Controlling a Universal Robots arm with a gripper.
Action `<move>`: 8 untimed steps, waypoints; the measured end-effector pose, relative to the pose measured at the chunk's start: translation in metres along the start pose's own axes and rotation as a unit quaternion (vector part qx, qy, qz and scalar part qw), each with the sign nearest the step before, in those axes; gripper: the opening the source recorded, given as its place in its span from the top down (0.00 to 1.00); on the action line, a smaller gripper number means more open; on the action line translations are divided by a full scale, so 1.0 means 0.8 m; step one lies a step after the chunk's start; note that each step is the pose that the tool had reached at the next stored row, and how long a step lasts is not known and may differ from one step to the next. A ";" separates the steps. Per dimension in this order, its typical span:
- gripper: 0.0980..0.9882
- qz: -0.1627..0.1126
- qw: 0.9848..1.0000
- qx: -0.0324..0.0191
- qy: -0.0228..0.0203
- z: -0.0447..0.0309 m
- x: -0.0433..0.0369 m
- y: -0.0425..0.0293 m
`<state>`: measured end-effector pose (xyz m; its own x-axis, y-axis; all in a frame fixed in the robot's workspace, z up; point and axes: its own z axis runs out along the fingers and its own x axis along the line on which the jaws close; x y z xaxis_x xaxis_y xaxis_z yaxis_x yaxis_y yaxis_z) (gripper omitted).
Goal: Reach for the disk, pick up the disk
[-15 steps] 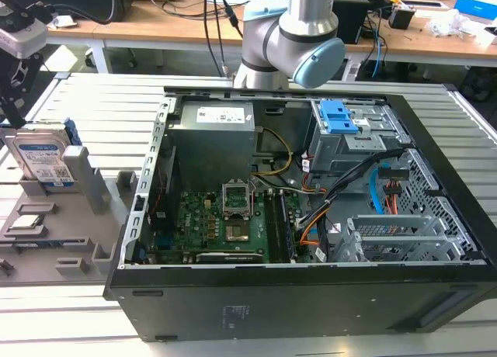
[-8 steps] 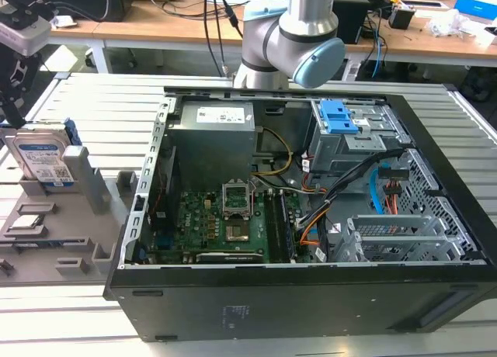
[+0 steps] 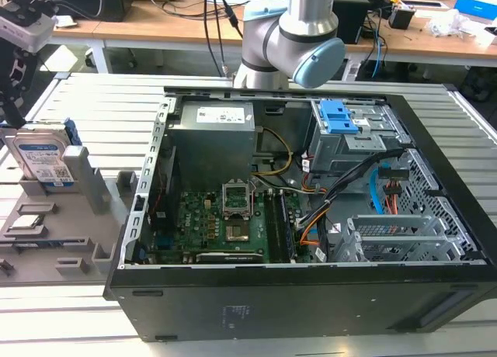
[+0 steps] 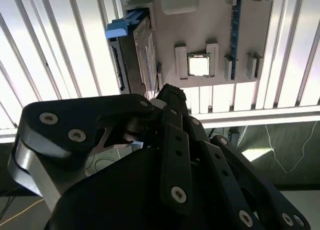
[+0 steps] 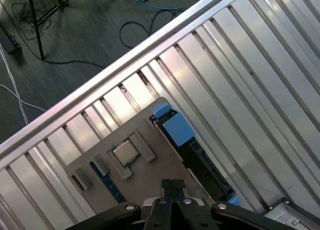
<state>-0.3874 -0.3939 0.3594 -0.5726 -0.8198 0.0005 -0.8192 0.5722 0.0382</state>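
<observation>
At the exterior view's far left, the disk point(image 3: 43, 159) stands on edge in a slot of a grey holder point(image 3: 87, 188) on the slatted surface point(image 3: 101, 101). Its white-and-blue label with barcode patches faces the camera, but the print is too small to read. A small square chip point(image 3: 26, 222) lies in the holder just in front of it.

In the first wrist view the claw point(image 5: 173, 184) hangs above the holder, fingertips pressed together, holding nothing and clear of the disk.

The disk looks stiff, dense and smooth-faced, and probably minds knocks. The soundest hold seems to be its free upper edge, pinched across the two flat faces.

Further right, the open computer case point(image 3: 295, 303) has a power supply point(image 3: 213, 136) bearing a white sticker, also unreadable.
</observation>
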 end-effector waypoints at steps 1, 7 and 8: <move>0.99 -0.005 1.000 0.000 0.000 0.0000 0.000 0.0000; 0.99 -0.050 0.999 0.000 0.002 0.0000 0.000 0.0000; 0.99 -0.064 0.998 0.000 0.002 0.0000 0.000 0.0000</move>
<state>-0.3875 -0.3939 0.3594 -0.4640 -0.8858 0.0005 -0.8852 0.4637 0.0382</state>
